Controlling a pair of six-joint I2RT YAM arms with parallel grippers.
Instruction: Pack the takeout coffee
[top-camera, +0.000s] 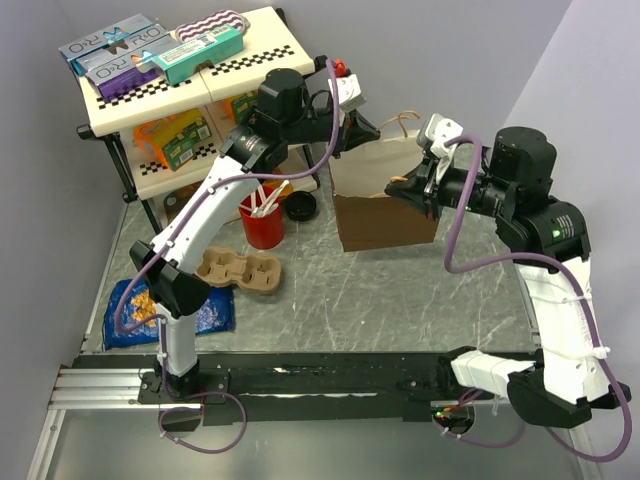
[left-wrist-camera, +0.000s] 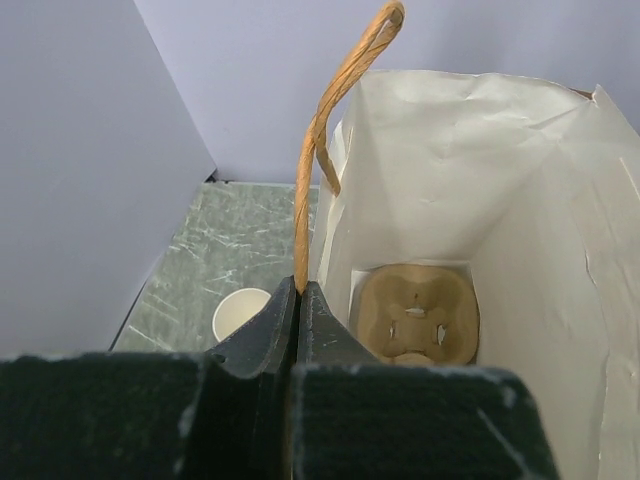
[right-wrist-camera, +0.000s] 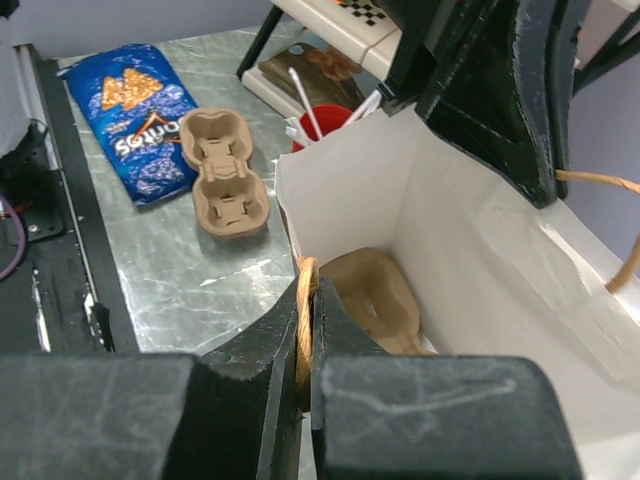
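Since only its round black plastic lid shows from above, the small tan paper takeout coffee (top-camera: 299, 208) reads as standing upright on the grey marbled worktop (top-camera: 400, 290), long axis vertical and lid up. It stands between the red cup of white sticks (top-camera: 262, 225) and the open brown paper bag (top-camera: 385, 215). It lies lower than the left claw (left-wrist-camera: 298, 290) and to its left, near the bag's left wall, so the left arm is much the nearer. That claw is pinched shut on one twisted tan paper handle (left-wrist-camera: 330, 120). The right claw (right-wrist-camera: 305, 272) is clamped on the other handle (right-wrist-camera: 304, 320). A moulded tan pulp cup carrier (left-wrist-camera: 415, 315) sits on the bag's floor.
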